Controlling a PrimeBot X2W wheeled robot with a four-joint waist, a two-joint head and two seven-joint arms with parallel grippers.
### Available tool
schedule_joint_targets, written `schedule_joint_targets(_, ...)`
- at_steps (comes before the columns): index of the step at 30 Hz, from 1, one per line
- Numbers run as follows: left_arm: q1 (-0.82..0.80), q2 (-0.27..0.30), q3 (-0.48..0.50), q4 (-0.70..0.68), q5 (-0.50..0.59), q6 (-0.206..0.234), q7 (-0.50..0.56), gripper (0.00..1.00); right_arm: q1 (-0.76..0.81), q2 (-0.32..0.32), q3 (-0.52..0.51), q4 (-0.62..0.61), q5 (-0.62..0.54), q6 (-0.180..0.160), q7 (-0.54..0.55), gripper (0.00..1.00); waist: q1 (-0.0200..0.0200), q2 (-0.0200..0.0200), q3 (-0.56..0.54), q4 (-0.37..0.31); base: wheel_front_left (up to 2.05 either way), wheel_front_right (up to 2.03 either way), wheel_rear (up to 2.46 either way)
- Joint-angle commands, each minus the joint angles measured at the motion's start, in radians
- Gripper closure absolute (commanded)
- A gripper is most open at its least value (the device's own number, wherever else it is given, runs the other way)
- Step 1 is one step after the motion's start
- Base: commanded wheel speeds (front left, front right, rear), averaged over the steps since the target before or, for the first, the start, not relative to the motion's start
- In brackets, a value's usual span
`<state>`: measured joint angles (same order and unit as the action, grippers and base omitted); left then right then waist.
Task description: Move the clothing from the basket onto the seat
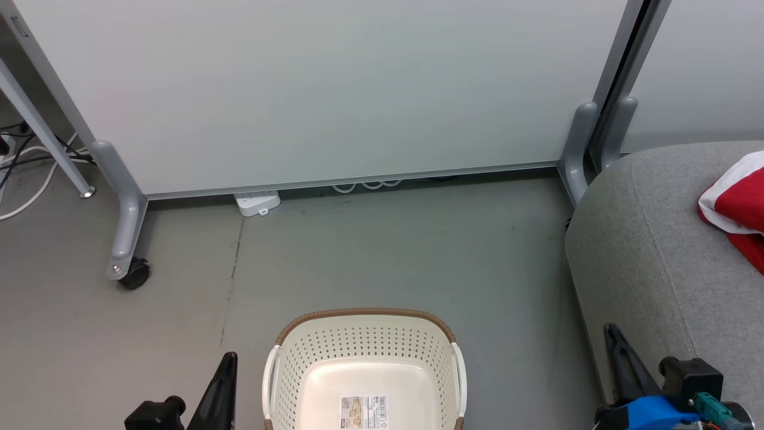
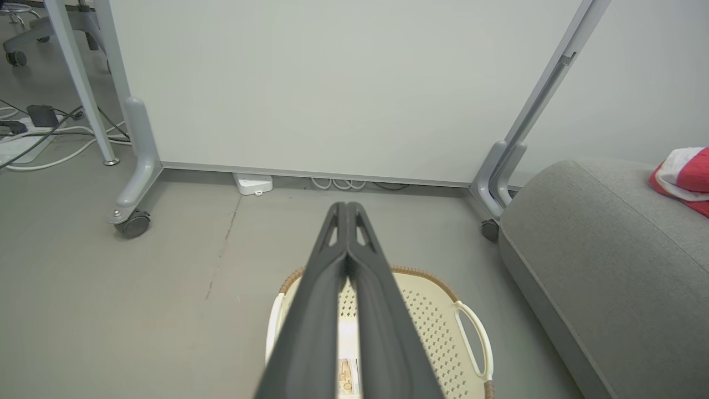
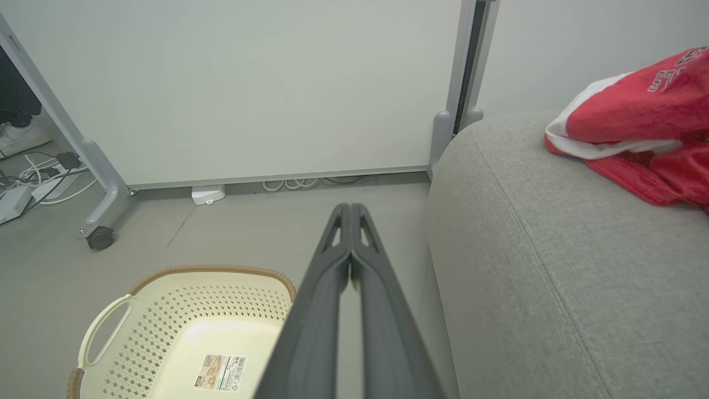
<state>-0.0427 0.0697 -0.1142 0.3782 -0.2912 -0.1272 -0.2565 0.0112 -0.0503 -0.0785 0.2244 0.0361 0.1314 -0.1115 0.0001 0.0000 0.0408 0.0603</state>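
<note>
I see my left gripper (image 1: 228,362) at the lower left of the head view, its dark fingers pressed into one blade that points up and slightly right. A black wrist block (image 1: 156,415) sits beside it at the bottom edge. My right gripper (image 1: 610,332) is at the lower right, closed as well, leaning up and left from a blue wrist bracket (image 1: 653,412). In each wrist view the pair rises from bottom centre and meets at the tips.

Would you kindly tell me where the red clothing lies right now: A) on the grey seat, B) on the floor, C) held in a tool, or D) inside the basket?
A: the red clothing lies on the grey seat, while the basket has nothing red in it.
</note>
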Motion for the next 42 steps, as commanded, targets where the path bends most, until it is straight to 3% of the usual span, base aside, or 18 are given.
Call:
schedule_joint_targets(1,-0.002,0.001,0.001,-0.003,-0.005,0.000,0.001,1.00,-0.002,0.000,-0.001,-0.002,0.006,0.000,0.000,1.00,0.0000,0.0000,0.000,0.000,0.00,0.00,0.00)
schedule_joint_targets(4,0.009,-0.005,0.001,0.018,-0.013,0.000,0.003,1.00,0.001,0.001,-0.001,0.022,0.014,0.000,0.006,1.00,0.0000,0.0000,0.000,0.000,0.00,0.00,0.00)
schedule_joint_targets(21,-0.009,-0.003,0.046,-0.018,-0.310,-0.001,0.080,1.00,-0.028,0.000,-0.009,0.020,0.363,0.000,0.055,1.00,0.0000,0.0000,-0.005,-0.009,0.00,0.00,0.00)
schedule_joint_targets(42,-0.028,-0.003,0.094,-0.052,-0.601,-0.002,0.159,1.00,-0.057,0.000,-0.017,0.018,0.708,0.000,0.103,1.00,0.0000,0.0000,-0.012,-0.019,0.00,0.00,0.00)
